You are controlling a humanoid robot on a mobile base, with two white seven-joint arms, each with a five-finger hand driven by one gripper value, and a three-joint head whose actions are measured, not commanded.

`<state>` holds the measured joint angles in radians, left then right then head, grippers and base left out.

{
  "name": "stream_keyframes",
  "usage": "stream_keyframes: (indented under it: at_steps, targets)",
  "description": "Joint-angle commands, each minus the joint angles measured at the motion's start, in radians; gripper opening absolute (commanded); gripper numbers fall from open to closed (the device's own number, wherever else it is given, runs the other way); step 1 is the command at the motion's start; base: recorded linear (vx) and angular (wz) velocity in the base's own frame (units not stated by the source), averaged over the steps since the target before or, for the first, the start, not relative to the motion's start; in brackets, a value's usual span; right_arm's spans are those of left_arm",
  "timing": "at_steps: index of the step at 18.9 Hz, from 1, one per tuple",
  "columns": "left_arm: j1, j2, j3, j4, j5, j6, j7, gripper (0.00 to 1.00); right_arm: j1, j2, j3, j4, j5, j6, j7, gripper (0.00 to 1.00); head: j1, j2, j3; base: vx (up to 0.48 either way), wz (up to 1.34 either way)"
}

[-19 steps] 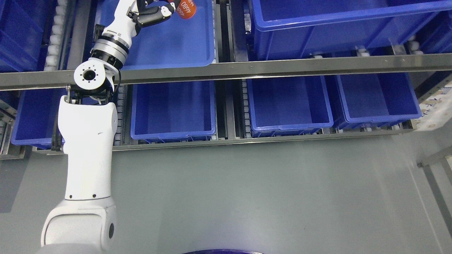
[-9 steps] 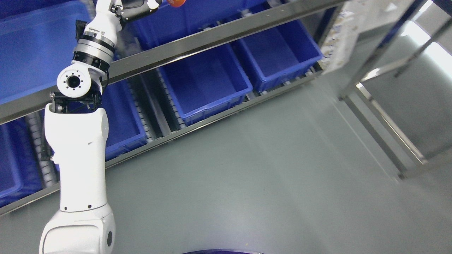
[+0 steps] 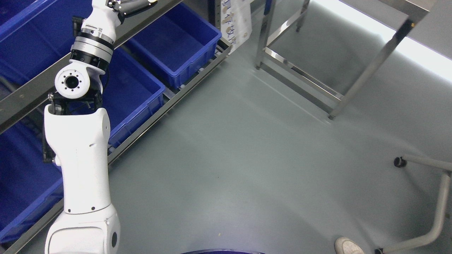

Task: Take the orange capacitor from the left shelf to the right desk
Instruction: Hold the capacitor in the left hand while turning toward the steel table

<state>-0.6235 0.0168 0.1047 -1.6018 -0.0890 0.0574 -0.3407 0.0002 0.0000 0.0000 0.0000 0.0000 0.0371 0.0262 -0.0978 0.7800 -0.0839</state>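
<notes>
Left hand [image 3: 131, 5] here, and honestly I'm barely making it into the shot. It's poking off the top edge, so I can't tell how far my fingers are curled or whether they're wrapping anything. The orange capacitor isn't showing anywhere in view either. If I'm holding it, it's sitting past that top edge.

Going by where I'm pointing, I'm guessing I'm in the carry leg: away from the shelf [image 3: 169, 103], heading for the desk [image 3: 374, 65] on the right. My left arm [image 3: 81, 148] is reaching up tall along the left side, crossing in front of the blue bins [image 3: 176, 42].

The next move is calling for a swing over to the right and enough height to get above the desktop, which is only peeking in at the top right corner. I'm mostly seeing its steel legs and lower bars.

Room-wise, the grey floor [image 3: 229, 158] in the middle is lying wide open, so the turn is looking easy. Things I'm watching:
- the shelf's end post with the paper sheet [image 3: 236, 21] hanging on it, close to my hand's path
- the desk's near leg and crossbars
- a tube frame on a caster [image 3: 441, 197] at the lower right
- someone's shoe [image 3: 348, 246] right beside it, so a person is standing close.
</notes>
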Motion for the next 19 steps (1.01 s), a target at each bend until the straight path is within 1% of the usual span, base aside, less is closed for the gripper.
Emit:
stream_keyframes:
  at_steps: [1, 10, 15, 19]
  targets:
    - [-0.007, 0.001, 0.007, -0.035, 0.000, 0.004, 0.000, 0.02, 0.014, -0.017, -0.011, -0.034, 0.000, 0.000, 0.006, 1.00, 0.0000, 0.000, 0.000, 0.103, -0.63]
    - [-0.010, 0.001, -0.036, -0.035, 0.000, 0.004, 0.002, 0.02, 0.014, -0.017, -0.011, -0.034, 0.000, 0.000, 0.006, 1.00, 0.0000, 0.000, 0.000, 0.170, -0.54]
    - [-0.019, 0.001, -0.045, -0.035, 0.000, 0.004, 0.002, 0.02, 0.014, -0.017, -0.011, -0.034, 0.000, 0.000, 0.006, 1.00, 0.0000, 0.000, 0.000, 0.301, -0.41]
    - [-0.074, 0.001, -0.054, -0.033, 0.000, 0.007, 0.002, 0.02, 0.014, -0.017, -0.011, -0.034, 0.000, 0.000, 0.006, 1.00, 0.0000, 0.000, 0.000, 0.401, -0.31]
